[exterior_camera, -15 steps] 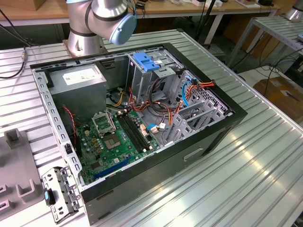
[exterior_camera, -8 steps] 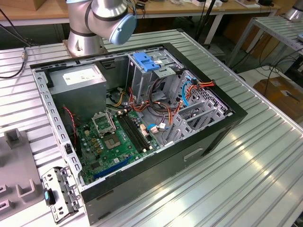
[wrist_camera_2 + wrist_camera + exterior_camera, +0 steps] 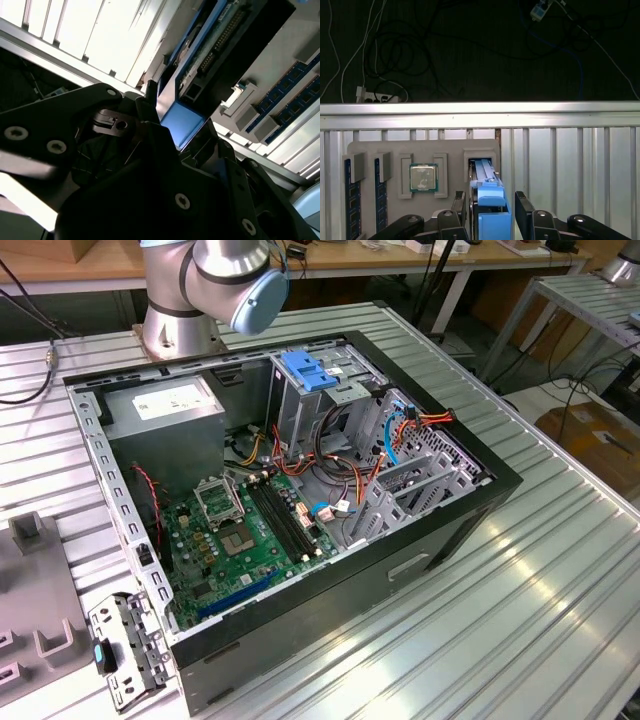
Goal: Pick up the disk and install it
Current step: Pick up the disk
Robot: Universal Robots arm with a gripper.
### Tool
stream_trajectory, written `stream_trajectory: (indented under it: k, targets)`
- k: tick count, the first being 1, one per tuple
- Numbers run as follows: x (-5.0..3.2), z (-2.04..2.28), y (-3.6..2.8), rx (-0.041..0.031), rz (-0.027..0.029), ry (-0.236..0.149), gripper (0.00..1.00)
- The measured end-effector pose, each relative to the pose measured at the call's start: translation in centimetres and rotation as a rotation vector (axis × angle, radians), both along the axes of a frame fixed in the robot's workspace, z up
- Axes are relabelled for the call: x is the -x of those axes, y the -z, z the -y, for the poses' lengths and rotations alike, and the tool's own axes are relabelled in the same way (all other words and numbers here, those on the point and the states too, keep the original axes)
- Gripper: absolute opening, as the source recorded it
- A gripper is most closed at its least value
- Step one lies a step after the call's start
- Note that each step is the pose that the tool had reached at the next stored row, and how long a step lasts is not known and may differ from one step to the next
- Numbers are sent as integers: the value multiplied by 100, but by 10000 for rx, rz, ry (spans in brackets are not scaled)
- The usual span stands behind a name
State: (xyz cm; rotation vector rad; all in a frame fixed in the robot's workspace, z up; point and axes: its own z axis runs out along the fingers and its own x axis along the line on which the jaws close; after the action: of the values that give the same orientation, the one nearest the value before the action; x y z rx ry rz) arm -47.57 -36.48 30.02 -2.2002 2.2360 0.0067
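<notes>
The claw (image 3: 491,199) straddles the disk (image 3: 494,222), standing edge-up in its tray (image 3: 395,150) slot.

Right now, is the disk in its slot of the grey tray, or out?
In: the disk stands on edge in a slot of the grey tray.

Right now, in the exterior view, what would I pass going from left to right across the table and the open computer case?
grey parts tray → loose metal bracket → green motherboard → blue latch on the metal cage → red and orange cables
</notes>
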Motion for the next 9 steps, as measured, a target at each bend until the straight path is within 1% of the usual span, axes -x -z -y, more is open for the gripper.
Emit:
stream_trajectory:
  k: [5,9]
  targets:
    - [0,0,30,0,-1,-18,51]
    - [0,0,39,0,0,-27,51]
